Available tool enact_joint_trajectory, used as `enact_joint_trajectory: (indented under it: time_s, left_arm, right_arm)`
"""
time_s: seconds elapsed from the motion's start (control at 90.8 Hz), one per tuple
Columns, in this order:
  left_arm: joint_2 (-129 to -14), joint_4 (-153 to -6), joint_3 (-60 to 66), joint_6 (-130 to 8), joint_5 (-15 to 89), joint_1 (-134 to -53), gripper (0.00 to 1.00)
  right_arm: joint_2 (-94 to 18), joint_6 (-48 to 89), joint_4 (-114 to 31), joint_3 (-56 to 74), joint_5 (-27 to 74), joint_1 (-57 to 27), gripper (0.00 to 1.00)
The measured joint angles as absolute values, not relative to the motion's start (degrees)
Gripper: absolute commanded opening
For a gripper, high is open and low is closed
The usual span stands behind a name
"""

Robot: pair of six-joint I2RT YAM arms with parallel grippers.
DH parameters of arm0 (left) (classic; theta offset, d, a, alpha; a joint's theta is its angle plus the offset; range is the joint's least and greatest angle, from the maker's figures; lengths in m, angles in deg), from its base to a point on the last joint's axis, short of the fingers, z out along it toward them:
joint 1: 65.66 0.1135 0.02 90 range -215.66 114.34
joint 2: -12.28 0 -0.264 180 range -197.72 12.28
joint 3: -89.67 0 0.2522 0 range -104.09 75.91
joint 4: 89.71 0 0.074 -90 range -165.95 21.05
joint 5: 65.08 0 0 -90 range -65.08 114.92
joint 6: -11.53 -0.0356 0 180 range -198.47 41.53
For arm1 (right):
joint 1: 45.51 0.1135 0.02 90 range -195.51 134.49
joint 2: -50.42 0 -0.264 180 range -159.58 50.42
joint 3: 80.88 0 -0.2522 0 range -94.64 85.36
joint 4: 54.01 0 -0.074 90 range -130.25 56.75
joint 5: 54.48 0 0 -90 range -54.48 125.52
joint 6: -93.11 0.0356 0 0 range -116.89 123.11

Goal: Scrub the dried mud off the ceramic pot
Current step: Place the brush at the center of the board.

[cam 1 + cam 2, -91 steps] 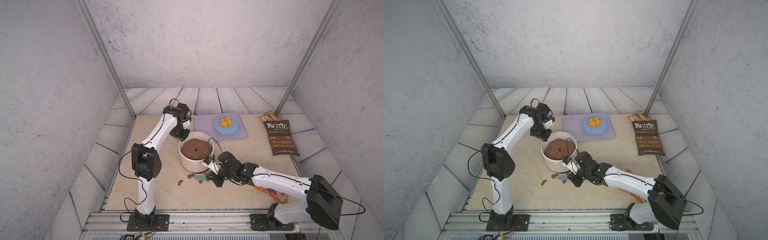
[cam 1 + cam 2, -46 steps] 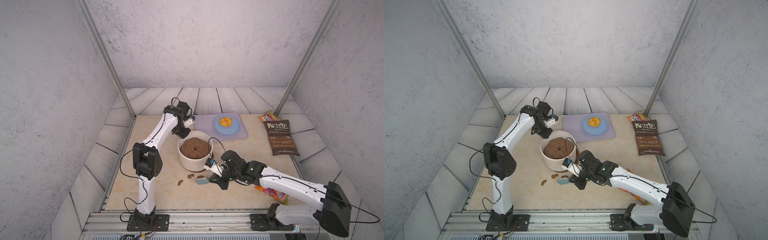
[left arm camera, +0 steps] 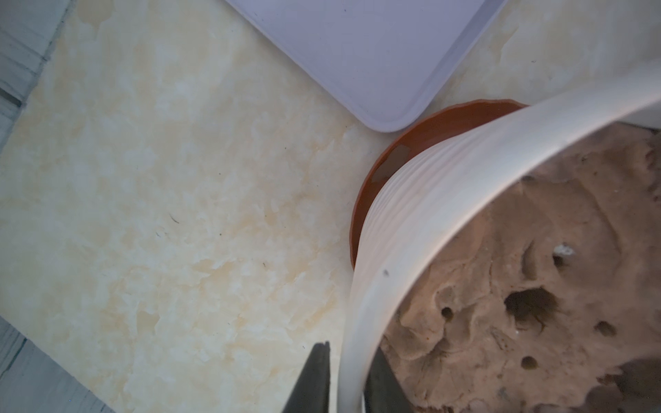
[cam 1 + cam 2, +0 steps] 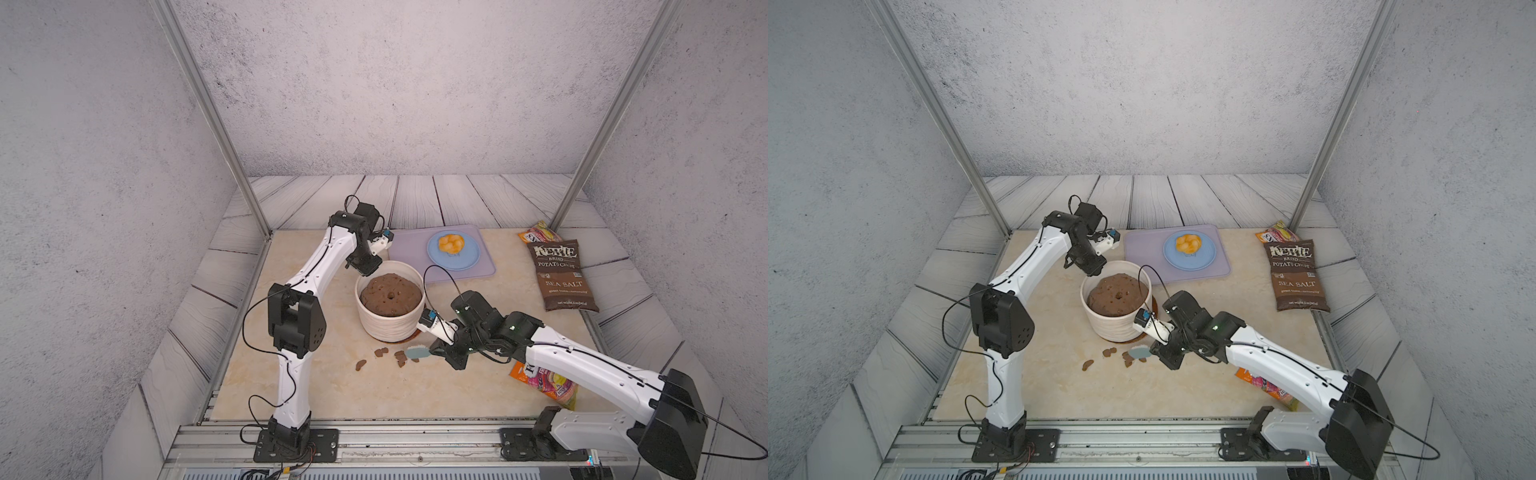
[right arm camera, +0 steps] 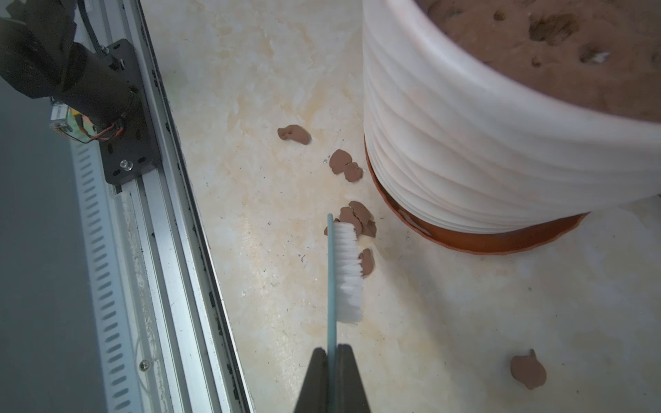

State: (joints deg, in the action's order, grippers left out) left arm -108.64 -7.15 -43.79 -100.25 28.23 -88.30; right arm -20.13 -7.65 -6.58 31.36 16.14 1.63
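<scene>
The cream ribbed ceramic pot (image 4: 390,326) (image 4: 1117,328) (image 5: 465,143), full of brown soil, stands on a rust-brown saucer (image 5: 483,239). Its wall looks clean where it shows. Flakes of dried mud (image 4: 360,365) (image 4: 1088,365) (image 5: 294,134) lie on the tabletop in front of it. My left gripper (image 4: 368,270) (image 4: 1094,270) (image 3: 348,348) straddles the pot's far rim (image 3: 429,200), open. One finger is inside and the outer one stands a sliver off the wall. My right gripper (image 4: 434,350) (image 4: 1156,351) (image 5: 332,348) is shut on a teal brush (image 4: 415,353) (image 5: 348,271). The white bristles hover above the flakes.
A lavender tray (image 4: 409,249) with a blue plate (image 4: 469,253) of orange food lies just behind the pot. A brown chip bag (image 4: 561,274) lies at the right, and a colourful snack bag (image 4: 544,382) under my right arm. The metal rail (image 5: 161,214) runs along the front edge.
The right gripper has drawn the brush a little up and to the right. The left jaws, clamped on the rim before, have parted slightly.
</scene>
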Motion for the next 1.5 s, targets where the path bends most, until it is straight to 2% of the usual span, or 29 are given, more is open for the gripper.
enact_joint_trajectory:
  time_s: [0.451,0.661,0.914,1.101,1.145,1.178,1.2,1.321,1.497]
  left_arm:
    - [-109.15,-10.67,-43.33,-96.56,27.53,-88.16,0.57]
    - [-106.13,-11.98,-43.53,-89.52,28.76,-87.81,0.64]
    - [-98.74,-13.75,-41.76,-79.45,27.58,-85.91,0.68]
    - [-87.16,-20.62,-27.92,-72.80,25.92,-82.98,0.72]
    - [-83.84,-23.41,-22.83,-71.12,25.87,-81.85,0.79]
    - [-80.99,-25.99,-18.28,-69.76,25.72,-80.95,0.94]
    - [-79.35,-27.61,-15.57,-68.98,25.59,-80.49,1.00]
    - [-71.42,-36.00,-1.41,-64.39,25.52,-77.96,0.98]
    - [-68.05,-44.77,9.06,-60.48,25.61,-77.41,0.98]
  right_arm:
    - [-19.71,-9.58,-2.36,29.92,12.91,-0.97,0.00]
    - [-17.02,-7.28,-5.09,31.49,10.87,-4.49,0.00]
    - [-15.23,-2.32,-10.27,35.86,8.03,-9.04,0.00]
    - [-11.82,3.67,-13.40,40.34,9.50,-12.84,0.00]
    - [-10.44,5.92,-14.71,41.85,11.27,-13.47,0.00]
    - [-9.26,8.02,-16.06,43.29,13.04,-13.82,0.00]
    - [-8.56,9.66,-16.92,44.21,14.26,-14.00,0.00]
    - [-6.75,18.51,-21.55,48.93,21.23,-14.35,0.00]
    - [-7.56,30.34,-28.28,52.93,32.71,-14.41,0.00]
